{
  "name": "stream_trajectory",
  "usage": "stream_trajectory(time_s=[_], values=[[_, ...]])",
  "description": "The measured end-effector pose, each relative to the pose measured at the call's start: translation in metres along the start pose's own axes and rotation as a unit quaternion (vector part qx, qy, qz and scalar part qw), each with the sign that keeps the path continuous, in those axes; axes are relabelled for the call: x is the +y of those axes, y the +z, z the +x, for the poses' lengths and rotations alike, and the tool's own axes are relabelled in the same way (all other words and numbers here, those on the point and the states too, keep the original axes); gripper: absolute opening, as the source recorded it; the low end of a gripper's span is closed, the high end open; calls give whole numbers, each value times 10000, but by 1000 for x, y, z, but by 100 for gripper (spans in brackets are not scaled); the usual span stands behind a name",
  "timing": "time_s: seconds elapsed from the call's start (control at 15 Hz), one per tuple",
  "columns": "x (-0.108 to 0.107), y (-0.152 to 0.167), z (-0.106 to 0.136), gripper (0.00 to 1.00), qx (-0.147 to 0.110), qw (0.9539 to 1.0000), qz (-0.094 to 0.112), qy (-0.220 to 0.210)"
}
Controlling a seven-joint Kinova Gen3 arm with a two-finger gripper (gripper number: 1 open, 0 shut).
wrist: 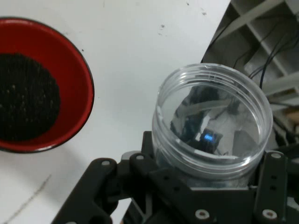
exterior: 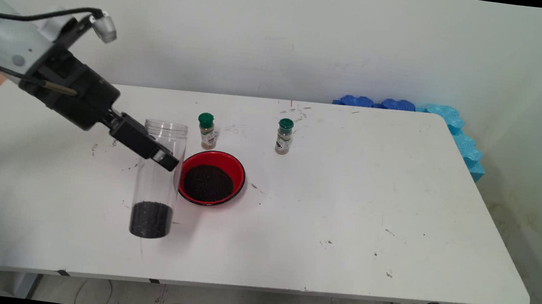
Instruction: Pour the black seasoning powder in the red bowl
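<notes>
Clear glossy plastic jar (exterior: 160, 170) in your pincer (exterior: 164, 158), glossy red bowl (exterior: 236, 168) beside it, scuffed matt table (exterior: 371, 208).

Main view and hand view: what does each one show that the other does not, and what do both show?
Only the main view shows two green-capped spice bottles, the blue foam pieces behind the white table, and black granules at the bottom of the clear plastic jar. Only the hand view shows the jar's open mouth from above. Both show the gripper shut on the jar and the red bowl of black granules beside it.
</notes>
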Motion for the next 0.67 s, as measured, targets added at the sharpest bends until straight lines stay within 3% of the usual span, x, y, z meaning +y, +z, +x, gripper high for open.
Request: stream_trajectory(time_s=[0.13,0.33,0.47,0.67], values=[[-8,8,-1,0,24,9989,-33,-456],[-20,19,-2,0,58,9936,-80,-1126],[-27,25,-3,0,88,9873,-106,-1580],[-39,33,-5,0,172,9701,-159,-2416]])
